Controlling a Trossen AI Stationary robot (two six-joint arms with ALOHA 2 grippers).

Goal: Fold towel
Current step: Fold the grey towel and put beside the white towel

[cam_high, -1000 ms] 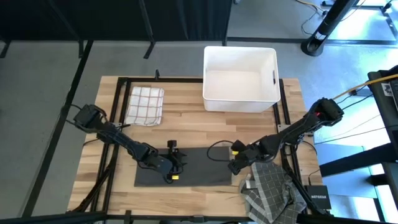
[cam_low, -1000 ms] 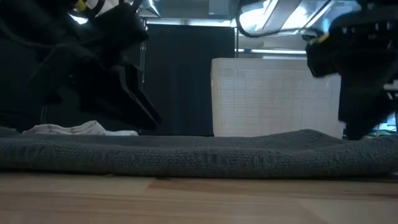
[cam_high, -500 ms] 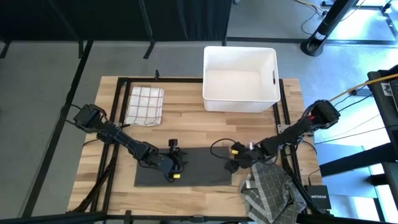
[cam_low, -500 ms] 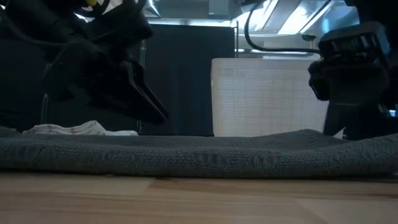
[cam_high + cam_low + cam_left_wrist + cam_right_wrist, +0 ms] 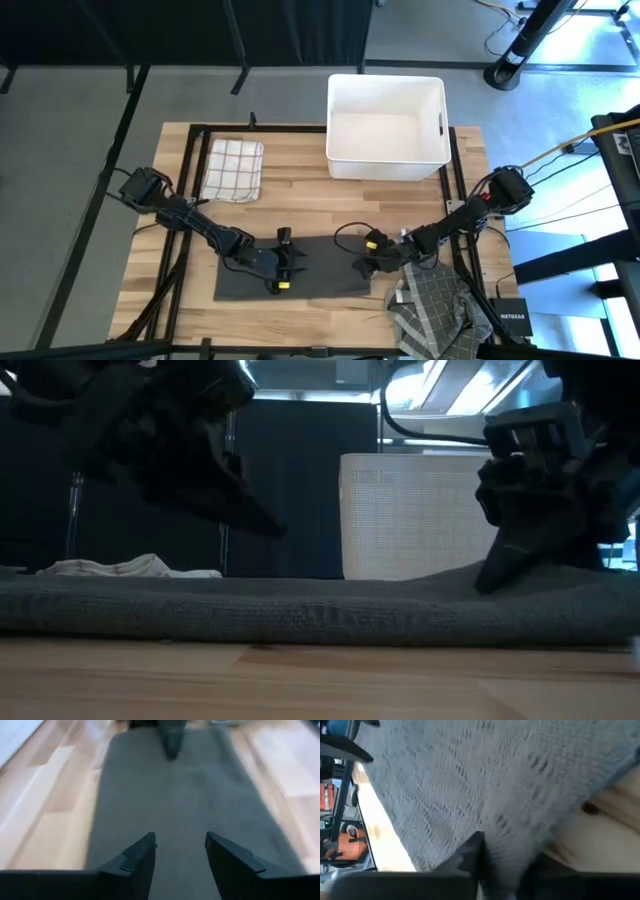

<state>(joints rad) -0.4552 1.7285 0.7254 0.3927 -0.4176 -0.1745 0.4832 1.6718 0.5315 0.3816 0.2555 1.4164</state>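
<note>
Grey towel [image 5: 300, 270] lay flat on the near middle of the wooden table [image 5: 300, 190]. Above its left part hung the left gripper [image 5: 284, 272], its fingers [image 5: 131, 862] apart over the cloth, holding nothing. At the towel's right edge sat the right gripper [image 5: 366, 266], its fingers [image 5: 470, 852] pressed into the fabric with cloth between them. A white bin [image 5: 386, 125] stood at the far side, a checked cloth [image 5: 233, 168] far left, and a crumpled plaid towel [image 5: 435, 305] near right.
</note>
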